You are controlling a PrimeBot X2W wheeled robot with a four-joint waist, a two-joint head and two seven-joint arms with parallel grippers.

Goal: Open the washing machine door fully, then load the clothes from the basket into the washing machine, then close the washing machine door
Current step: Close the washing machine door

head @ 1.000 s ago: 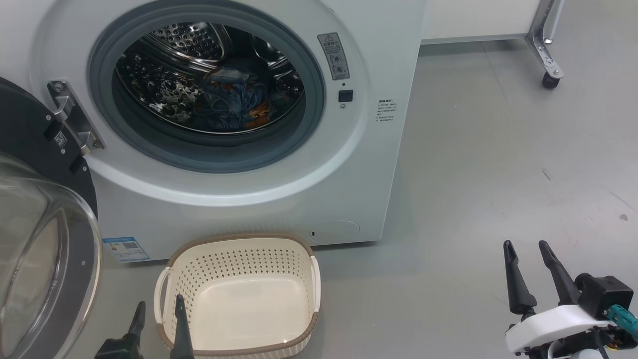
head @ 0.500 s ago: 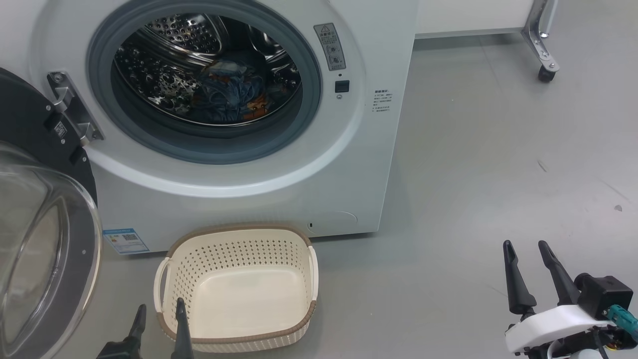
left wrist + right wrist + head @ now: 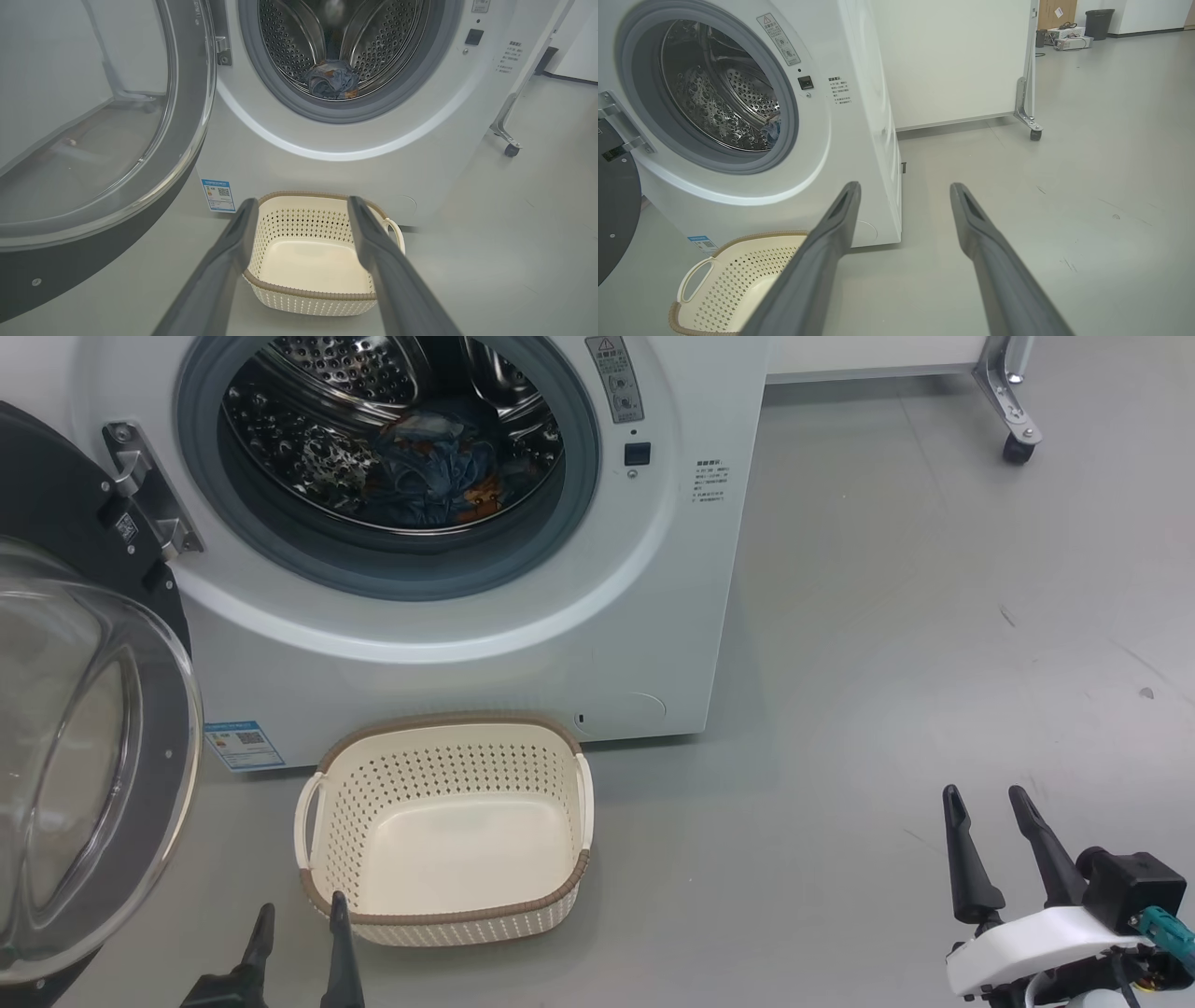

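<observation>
The left fingers (image 3: 342, 947) rise from the bottom of the head view, spread apart and holding nothing, their tips just short of the near left corner of the basket (image 3: 448, 721). The right fingers (image 3: 967, 859) stand well off to the right over bare grey floor (image 3: 887, 663), also parted with nothing between them.

The basket sits on the floor just in front of the washing machine (image 3: 653, 616), below the middle of its front. Its smooth cream bottom is in plain sight, and its brown rim and two side handles are level.

To the left, the washing machine door (image 3: 47, 495) is swung wide open on its metal hinge (image 3: 149, 490). Its clear glass bowl (image 3: 84, 756) bulges toward the camera, and the black ring around it reaches down beside the basket. A small blue sticker (image 3: 245, 745) sits low on the machine's white front, between door and basket.

Inside the grey gasket (image 3: 373, 569), the clothes (image 3: 434, 476) lie bunched at the bottom of the perforated steel drum (image 3: 317, 448): blue fabric with orange-brown patches.

Farther right, a metal leg on a black caster (image 3: 1013, 448) stands on the floor behind the machine.
</observation>
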